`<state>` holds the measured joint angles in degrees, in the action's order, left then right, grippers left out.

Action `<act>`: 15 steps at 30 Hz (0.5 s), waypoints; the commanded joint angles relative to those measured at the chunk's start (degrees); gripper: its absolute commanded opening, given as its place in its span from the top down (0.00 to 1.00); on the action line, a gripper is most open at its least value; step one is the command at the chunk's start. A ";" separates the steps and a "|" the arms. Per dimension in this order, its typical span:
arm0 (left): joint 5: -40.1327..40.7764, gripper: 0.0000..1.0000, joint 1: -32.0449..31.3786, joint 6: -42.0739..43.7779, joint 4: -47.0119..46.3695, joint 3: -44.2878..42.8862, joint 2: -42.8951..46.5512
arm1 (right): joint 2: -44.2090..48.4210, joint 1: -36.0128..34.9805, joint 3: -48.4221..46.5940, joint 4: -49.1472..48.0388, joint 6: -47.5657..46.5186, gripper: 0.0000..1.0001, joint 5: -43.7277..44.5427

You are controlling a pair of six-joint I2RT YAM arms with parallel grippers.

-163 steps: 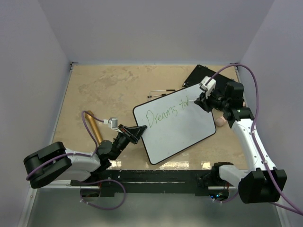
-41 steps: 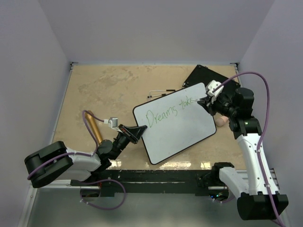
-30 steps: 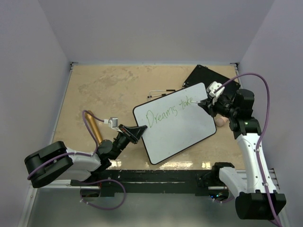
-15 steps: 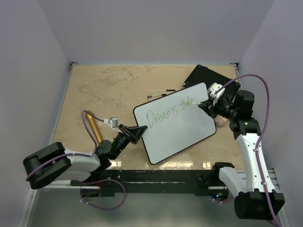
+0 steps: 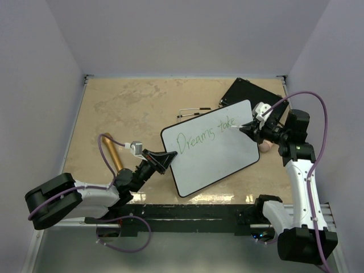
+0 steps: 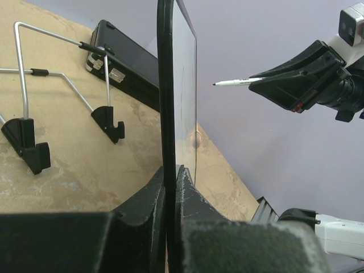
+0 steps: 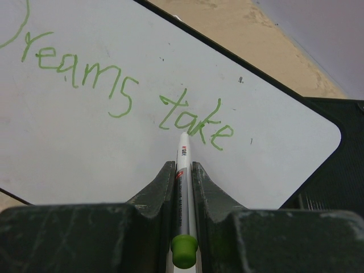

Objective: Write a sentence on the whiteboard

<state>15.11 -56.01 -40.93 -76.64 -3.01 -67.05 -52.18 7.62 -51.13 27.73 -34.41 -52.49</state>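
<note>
— Board position?
— The large glossy white whiteboard with a thin black frame [image 5: 213, 153] is logged over the middle of the worktop, nearer its right edge and raised at a tilt. Its left edge is clamped between the fingers of the left tool [image 6: 170, 177].

— Right tool?
— The right tool [image 7: 183, 170] is closed on a slim white marker with a green end [image 7: 183, 154], which is pointed at the board near the word "take". In the left wrist view a gap is seen between tip and surface, so no contact is noted.

— Progress?
— Two green words, "Dreams take" [image 5: 196, 138], are written along the board's far edge. No full sentence is formed yet, so the task is judged partly done. Little room is left right of "take". Blank surface is seen below, where a second line could probably be started.
</note>
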 commanded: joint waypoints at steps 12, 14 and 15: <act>-4.30 1.00 0.64 7.71 4.22 1.25 -0.19 | 0.94 3.89 -0.28 2.51 -4.61 1.00 -5.25; -4.30 1.00 0.72 7.44 4.05 1.68 -0.28 | 0.77 4.07 -0.37 2.86 -5.22 1.00 -5.52; -4.30 1.00 0.81 7.18 3.87 1.95 -0.37 | 0.77 4.42 -0.37 3.03 -5.40 1.00 -5.69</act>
<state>13.85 -55.51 -40.91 -76.64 -3.01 -66.94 -52.01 11.20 -51.13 29.89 -37.93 -55.61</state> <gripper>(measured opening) 0.083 0.143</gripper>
